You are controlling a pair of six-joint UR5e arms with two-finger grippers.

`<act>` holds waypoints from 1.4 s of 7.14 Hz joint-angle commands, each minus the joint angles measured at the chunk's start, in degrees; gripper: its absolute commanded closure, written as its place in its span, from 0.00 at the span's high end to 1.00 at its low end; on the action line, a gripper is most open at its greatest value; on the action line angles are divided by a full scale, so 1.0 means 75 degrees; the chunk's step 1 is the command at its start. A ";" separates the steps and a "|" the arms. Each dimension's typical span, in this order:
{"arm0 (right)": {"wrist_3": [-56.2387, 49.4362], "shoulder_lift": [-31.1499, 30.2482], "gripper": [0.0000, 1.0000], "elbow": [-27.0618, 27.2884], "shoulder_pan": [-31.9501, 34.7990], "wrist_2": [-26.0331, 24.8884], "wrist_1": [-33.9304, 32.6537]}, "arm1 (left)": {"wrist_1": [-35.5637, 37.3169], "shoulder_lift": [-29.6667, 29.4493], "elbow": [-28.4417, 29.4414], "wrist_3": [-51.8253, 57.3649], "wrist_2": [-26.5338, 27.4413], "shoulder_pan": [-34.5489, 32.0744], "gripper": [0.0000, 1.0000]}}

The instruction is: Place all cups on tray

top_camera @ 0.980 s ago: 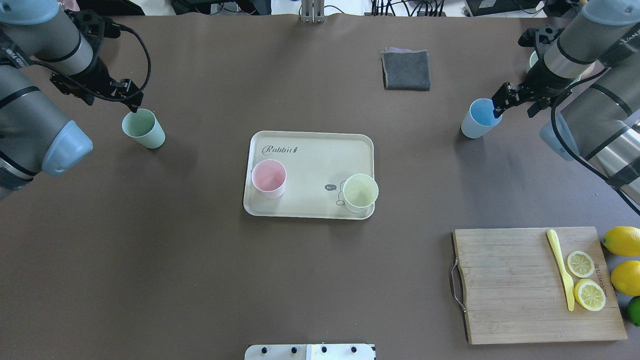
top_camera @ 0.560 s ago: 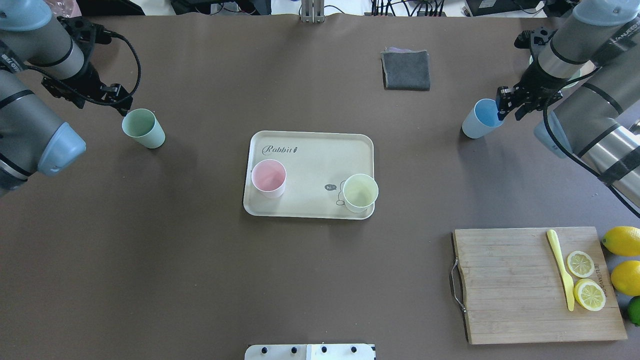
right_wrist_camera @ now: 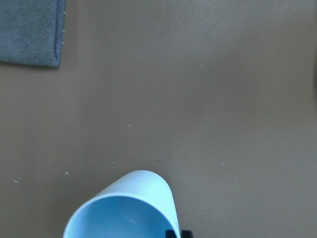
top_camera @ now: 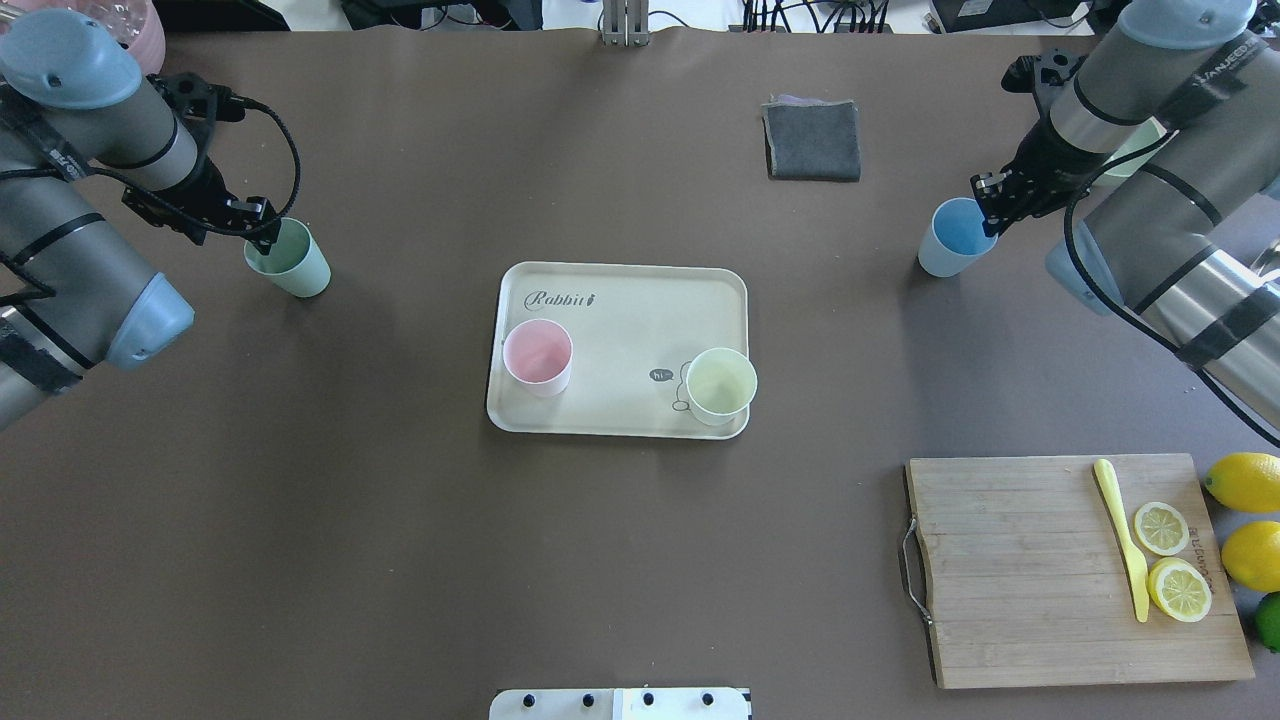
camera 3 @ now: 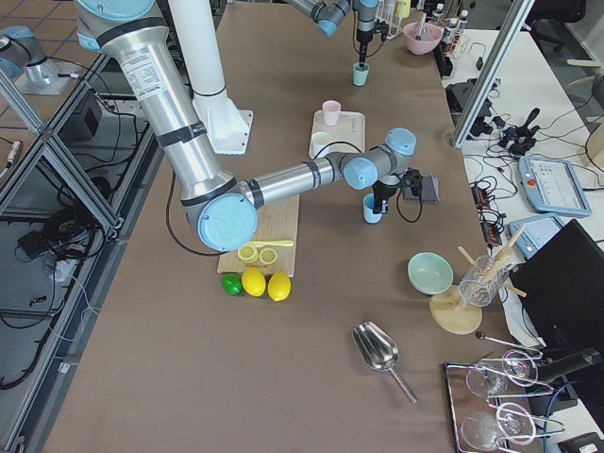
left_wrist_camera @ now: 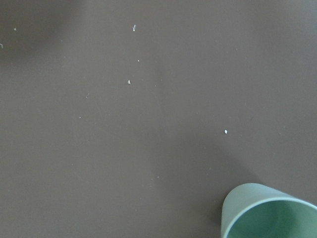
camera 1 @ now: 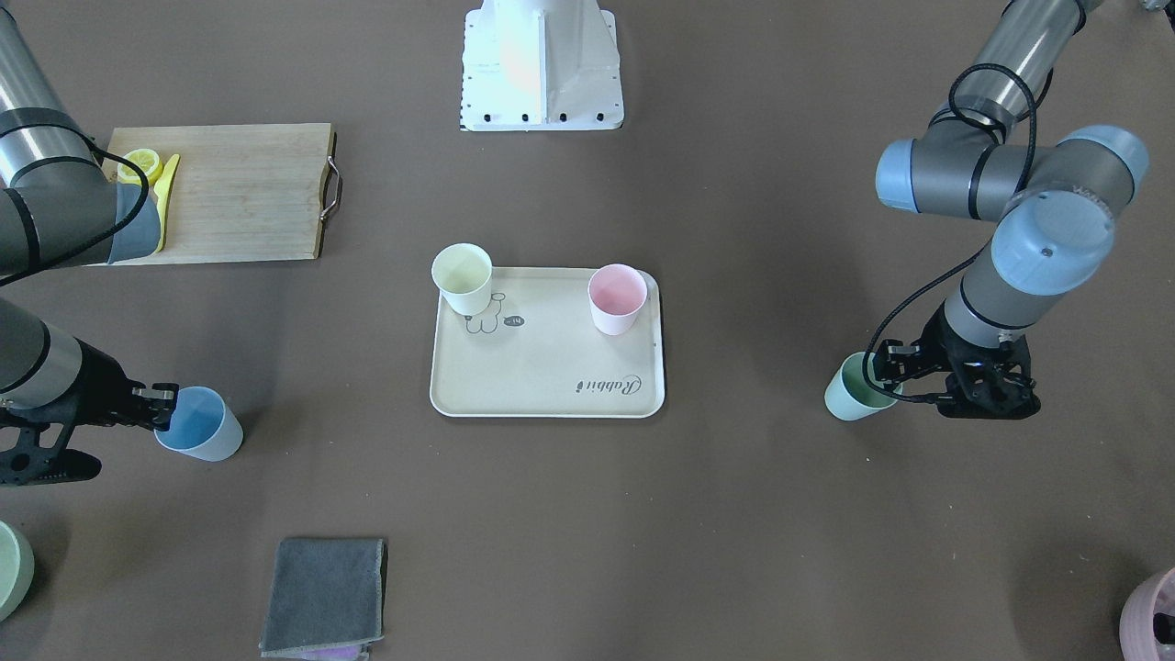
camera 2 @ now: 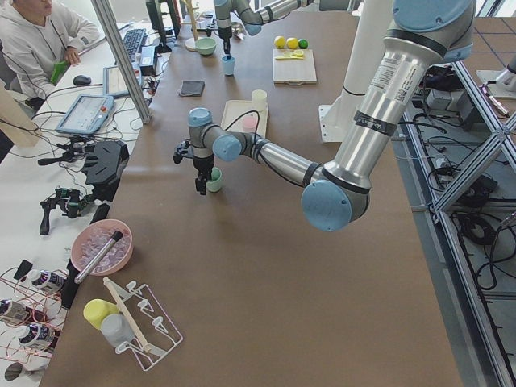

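Note:
The cream tray (top_camera: 630, 315) lies mid-table and shows in the front view (camera 1: 542, 363) too. On it stand the pink cup (top_camera: 538, 357) and the pale yellow cup (top_camera: 720, 385). The mint green cup (top_camera: 295, 265) stands off the tray at the left. My left gripper (top_camera: 262, 232) is at its rim, jaws apart, one finger outside the wall. The light blue cup (top_camera: 950, 242) stands off the tray at the right. My right gripper (top_camera: 988, 205) is pinched on its rim. A fingertip (right_wrist_camera: 174, 233) presses the outside of its wall.
A grey folded cloth (top_camera: 812, 140) lies at the far centre. A wooden cutting board (top_camera: 1020, 580) with lemon slices and a yellow knife sits front right, whole lemons beside it. A pale green bowl (camera 1: 9, 569) and a ribbed pink pot (camera 1: 1152, 620) stand near the far corners.
My left gripper has come back down onto the green cup's rim. My right gripper has narrowed onto the blue cup's rim, and that cup has shifted slightly left.

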 commanded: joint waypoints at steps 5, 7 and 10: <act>0.3151 0.1703 0.00 0.0298 -0.1467 0.0085 -0.0005 | 0.0341 -0.0810 -0.0036 -0.0518 -0.1396 -0.0038 0.00; 0.3669 0.1926 0.00 0.0298 -0.1982 -0.0171 0.0031 | 0.0297 -0.1513 0.0011 -0.1698 -0.1385 0.0311 0.00; 0.3671 0.1915 0.56 0.0275 -0.2524 -0.0816 0.0042 | 0.0110 -0.2465 0.0549 -0.3096 -0.0674 0.1307 0.00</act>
